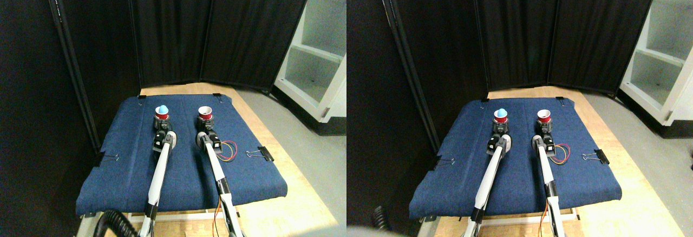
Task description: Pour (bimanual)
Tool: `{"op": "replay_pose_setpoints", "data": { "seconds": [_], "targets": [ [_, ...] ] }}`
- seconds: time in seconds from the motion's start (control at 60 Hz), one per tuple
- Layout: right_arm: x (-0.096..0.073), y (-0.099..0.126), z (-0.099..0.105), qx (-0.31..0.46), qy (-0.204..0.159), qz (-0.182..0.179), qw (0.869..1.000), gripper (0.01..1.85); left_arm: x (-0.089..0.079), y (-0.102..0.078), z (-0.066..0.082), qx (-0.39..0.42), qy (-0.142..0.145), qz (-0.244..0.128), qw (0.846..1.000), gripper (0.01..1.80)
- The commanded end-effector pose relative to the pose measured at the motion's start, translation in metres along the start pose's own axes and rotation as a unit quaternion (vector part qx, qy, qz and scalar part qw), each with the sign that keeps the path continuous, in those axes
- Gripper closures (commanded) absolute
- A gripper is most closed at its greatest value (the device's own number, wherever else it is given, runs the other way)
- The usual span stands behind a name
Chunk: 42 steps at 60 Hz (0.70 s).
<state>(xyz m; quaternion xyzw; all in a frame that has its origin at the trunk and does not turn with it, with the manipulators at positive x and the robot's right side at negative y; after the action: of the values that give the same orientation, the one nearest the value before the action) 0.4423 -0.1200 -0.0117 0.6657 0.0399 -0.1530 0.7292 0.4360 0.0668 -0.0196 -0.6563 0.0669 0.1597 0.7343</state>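
Two small red cups stand upright on the blue cloth (119,166). The left cup (162,116) holds a light blue ball (162,109) that sticks up above its rim. The right cup (204,113) shows a white inside with nothing visible in it. My left gripper (162,125) is right at the base of the left cup, and my right gripper (206,124) sits at the base of the right cup. Both grippers are small and dark, and their contact with the cups is not clear.
The blue cloth covers a wooden table and is held by binder clips (262,153) at its edges. Black curtains (216,31) close off the back and left. A white shelf unit (316,47) stands at the right. Coloured wires (227,150) loop beside my right arm.
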Motion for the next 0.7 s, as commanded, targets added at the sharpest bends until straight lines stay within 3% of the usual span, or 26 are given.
{"op": "replay_pose_setpoints", "data": {
  "seconds": [0.017, 0.2, 0.517, 0.7],
  "targets": [
    [0.001, -0.016, 0.003, -0.037, -0.008, -0.014, 0.999, 1.53, 0.007, 0.045, 0.001, -0.013, -0.063, 0.057, 0.996, 1.48],
    [0.002, -0.025, 0.002, -0.025, -0.016, -0.026, 0.999, 1.51, 0.009, 0.053, 0.001, -0.012, -0.074, 0.067, 0.995, 1.48],
    [0.002, -0.027, 0.0, -0.01, -0.03, -0.055, 0.998, 1.46, 0.011, 0.052, 0.004, 0.012, -0.09, 0.062, 0.994, 1.48],
    [0.001, -0.027, -0.001, -0.02, -0.024, -0.067, 0.997, 1.32, 0.012, 0.052, 0.007, 0.043, -0.092, 0.053, 0.993, 1.48]
  ]
}}
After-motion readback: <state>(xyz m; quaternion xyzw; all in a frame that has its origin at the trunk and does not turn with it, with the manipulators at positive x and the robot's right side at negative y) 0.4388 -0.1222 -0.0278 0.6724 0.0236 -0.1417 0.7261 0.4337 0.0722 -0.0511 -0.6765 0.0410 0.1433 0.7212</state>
